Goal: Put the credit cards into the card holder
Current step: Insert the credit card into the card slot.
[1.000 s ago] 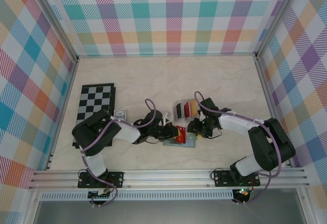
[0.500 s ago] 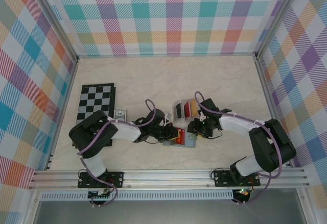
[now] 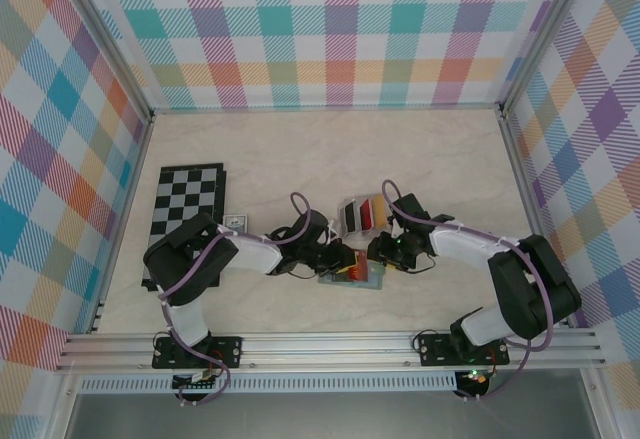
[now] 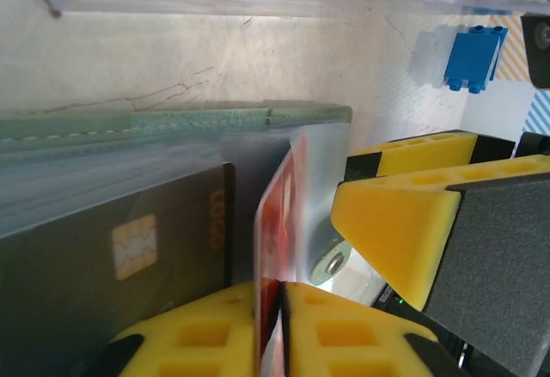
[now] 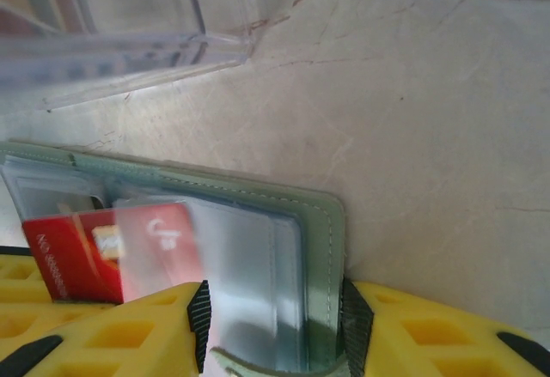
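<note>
- Low centre of the top view: card holder [image 3: 350, 279] lying open on the table [image 3: 300, 159], just below the clear tray [image 3: 362, 216].
- Left gripper [image 4: 271, 325]: narrow, pinching the red card [image 4: 279, 214] edge-on, the card partly under a clear sleeve, beside a dark grey card [image 4: 129, 265].
- Right gripper [image 5: 273, 330]: part open around the card holder's green edge, bottom of its frame.

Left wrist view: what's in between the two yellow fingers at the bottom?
In the left wrist view, a red credit card stands edge-on between the left end effector's fingers, its far end at the card holder's clear sleeve.
</note>
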{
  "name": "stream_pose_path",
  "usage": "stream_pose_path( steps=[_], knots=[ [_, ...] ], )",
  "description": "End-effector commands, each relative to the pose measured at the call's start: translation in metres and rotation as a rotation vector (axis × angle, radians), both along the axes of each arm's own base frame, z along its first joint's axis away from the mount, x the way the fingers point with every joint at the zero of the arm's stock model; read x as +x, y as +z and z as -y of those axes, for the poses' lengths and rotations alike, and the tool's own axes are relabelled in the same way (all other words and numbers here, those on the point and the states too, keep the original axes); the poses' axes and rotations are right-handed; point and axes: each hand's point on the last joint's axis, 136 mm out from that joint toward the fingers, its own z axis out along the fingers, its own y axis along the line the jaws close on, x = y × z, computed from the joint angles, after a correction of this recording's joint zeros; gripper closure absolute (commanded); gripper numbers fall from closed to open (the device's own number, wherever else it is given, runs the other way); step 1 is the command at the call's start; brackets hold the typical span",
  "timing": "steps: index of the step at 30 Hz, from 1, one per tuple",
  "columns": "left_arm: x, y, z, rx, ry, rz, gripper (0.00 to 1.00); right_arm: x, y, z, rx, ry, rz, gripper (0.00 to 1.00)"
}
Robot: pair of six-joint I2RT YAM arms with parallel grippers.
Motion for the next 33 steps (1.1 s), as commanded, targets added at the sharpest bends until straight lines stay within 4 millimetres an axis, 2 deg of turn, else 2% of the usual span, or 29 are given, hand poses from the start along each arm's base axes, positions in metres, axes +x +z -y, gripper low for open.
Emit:
stream_pose_path(
  steps=[1,6,13,15,20,24,29,33],
  knots=[
    [-0.015,-0.019,-0.016,0.131,-0.021,-0.024,0.77,-0.018,-0.012,0.013,-0.06,-0.015,-0.057,0.53],
    [-0.018,-0.015,-0.031,0.2,-0.036,0.013,0.74,-0.018,-0.01,0.014,-0.065,-0.012,-0.051,0.53],
    [-0.014,-0.013,-0.029,0.232,-0.06,0.033,0.85,-0.019,-0.01,0.011,-0.049,-0.001,-0.054,0.54],
    [-0.013,-0.012,-0.029,0.235,-0.07,0.037,0.9,-0.018,-0.009,0.007,-0.024,0.012,-0.051,0.59],
    [-0.015,-0.01,-0.022,0.218,-0.101,0.028,0.91,-0.021,-0.012,0.0,0.006,0.024,-0.068,0.62],
    [-0.021,-0.01,-0.012,0.18,-0.15,-0.011,0.88,-0.018,-0.012,-0.007,0.045,0.018,-0.061,0.63],
    [-0.016,-0.009,-0.029,0.27,-0.127,0.017,0.76,-0.015,-0.015,0.007,-0.041,-0.023,-0.055,0.64],
    [-0.013,-0.001,-0.036,0.285,-0.113,0.039,0.71,-0.015,-0.014,0.003,-0.024,-0.009,-0.058,0.64]
  ],
)
